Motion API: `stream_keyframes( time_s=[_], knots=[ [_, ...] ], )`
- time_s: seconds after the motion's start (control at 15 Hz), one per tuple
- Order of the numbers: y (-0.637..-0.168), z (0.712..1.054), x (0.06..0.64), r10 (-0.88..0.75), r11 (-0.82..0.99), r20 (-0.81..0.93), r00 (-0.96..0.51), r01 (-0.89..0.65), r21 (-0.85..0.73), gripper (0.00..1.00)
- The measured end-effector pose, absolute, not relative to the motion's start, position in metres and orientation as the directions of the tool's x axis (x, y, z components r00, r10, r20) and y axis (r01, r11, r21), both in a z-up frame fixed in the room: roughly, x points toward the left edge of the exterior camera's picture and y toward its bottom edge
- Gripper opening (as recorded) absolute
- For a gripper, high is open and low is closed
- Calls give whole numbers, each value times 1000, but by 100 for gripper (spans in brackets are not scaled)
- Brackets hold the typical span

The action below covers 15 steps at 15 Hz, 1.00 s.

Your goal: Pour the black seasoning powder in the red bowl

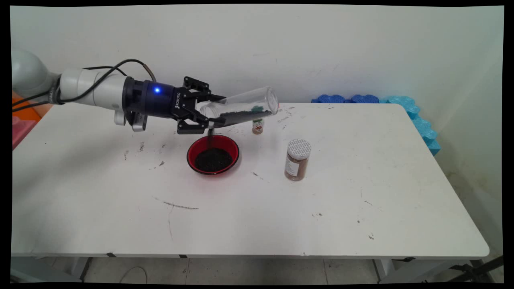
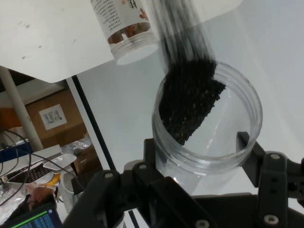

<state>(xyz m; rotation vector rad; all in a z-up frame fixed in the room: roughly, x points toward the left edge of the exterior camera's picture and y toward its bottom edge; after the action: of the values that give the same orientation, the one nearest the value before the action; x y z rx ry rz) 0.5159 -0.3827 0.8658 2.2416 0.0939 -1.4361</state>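
My pincer (image 1: 213, 109) is pinching a clear plastic jar (image 1: 241, 107) near its open mouth, one finger on each side of the wall. I hold the jar tipped over above the white bench (image 1: 361, 192), nearly on its side, the mouth lower than the base and pointing back toward my wrist. Dark grains (image 1: 245, 115) lie along the jar's lower wall, and a thin dark stream (image 1: 210, 138) falls from the mouth.

Straight below the mouth sits a red bowl (image 1: 213, 154), resting on the bench, with a heap of the same dark grains in it. The stream lands inside the bowl.

In the hand view the jar (image 2: 209, 128) fills the middle, its rim gripped between my fingers (image 2: 247, 142), and the dark grains (image 2: 190, 99) are banked against one side of it.

Just behind the tipped jar stands a small spice bottle (image 1: 257, 126) with a pale label, upright on the bench. To the right of the bowl, apart from it, stands a taller spice jar (image 1: 297, 159) with a white perforated lid and brown contents, also upright. Blue foam pieces (image 1: 409, 110) line the bench's far right corner.
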Motion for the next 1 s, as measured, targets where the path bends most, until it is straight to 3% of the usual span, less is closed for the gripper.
stream_keyframes(
  time_s=[1.0],
  knots=[
    [-384, 867, 512, -185, -885, -887, 423, 321, 338, 0]
  ],
)
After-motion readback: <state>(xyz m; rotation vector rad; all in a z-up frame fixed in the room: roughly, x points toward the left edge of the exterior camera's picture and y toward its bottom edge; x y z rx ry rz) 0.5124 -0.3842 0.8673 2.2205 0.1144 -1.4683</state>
